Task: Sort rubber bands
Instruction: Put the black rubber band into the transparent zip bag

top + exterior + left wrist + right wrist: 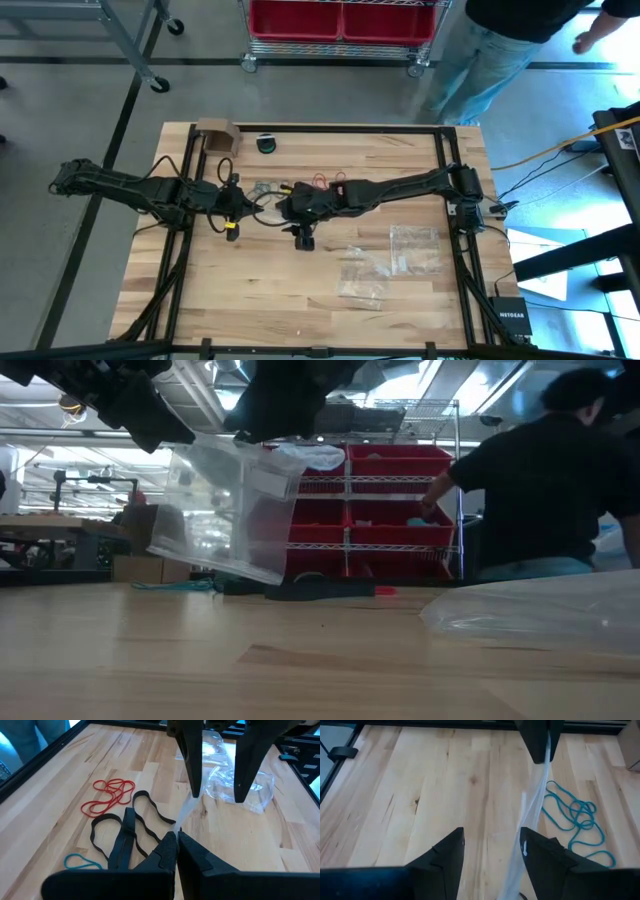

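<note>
Above the middle of the wooden counter [300, 300], the left gripper [176, 837] has its fingers pressed together on the edge of a clear plastic bag [225, 510] that hangs tilted in the air. The right gripper [492, 850] faces it with fingers apart on either side of the same bag, contact hard to judge. Black rubber bands [125, 827], red rubber bands [110, 795] and teal rubber bands [572, 817] lie loose on the counter; more clear bags [385, 260] lie apart, their contents unreadable.

I see the left gripper holding a zip bag [225, 510] above mid-table, rubber bands [116, 820] on the wood behind it, spare bags [385, 262] lying right.
</note>
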Tool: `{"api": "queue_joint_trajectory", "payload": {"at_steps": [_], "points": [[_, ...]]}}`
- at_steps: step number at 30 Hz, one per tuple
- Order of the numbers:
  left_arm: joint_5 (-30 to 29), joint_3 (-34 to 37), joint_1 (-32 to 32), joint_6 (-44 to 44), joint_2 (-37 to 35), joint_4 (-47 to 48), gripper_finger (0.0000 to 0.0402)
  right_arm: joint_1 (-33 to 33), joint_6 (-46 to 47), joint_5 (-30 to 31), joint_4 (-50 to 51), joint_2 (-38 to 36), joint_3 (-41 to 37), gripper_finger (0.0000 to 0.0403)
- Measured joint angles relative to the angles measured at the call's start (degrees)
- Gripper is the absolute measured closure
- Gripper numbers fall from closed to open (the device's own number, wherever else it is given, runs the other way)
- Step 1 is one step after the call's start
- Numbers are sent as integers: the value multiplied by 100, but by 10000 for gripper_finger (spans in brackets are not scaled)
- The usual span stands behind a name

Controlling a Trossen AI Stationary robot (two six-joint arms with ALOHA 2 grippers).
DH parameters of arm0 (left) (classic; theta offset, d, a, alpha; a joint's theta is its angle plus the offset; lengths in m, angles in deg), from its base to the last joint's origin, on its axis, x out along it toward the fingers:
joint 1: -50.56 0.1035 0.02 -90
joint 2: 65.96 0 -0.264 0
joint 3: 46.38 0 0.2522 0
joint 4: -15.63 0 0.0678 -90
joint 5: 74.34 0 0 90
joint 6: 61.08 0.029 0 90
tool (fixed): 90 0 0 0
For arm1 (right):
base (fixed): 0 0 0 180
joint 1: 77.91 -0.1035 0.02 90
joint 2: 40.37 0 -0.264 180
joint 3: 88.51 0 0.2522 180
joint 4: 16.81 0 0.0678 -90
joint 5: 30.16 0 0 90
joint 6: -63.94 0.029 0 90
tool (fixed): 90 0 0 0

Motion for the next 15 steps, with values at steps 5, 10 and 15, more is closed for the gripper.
{"api": "queue_joint_trajectory", "payload": {"at_steps": [5,10,15], "points": [[-2,0,2,-7,0,-7,401,-8,79,21,-57,204,2,220],[-1,0,0,-71,0,-10,401,-112,45,636,-156,234,0,220],[0,0,-11,-104,3,-11,401,-155,39,432,-500,289,4,220]]}}
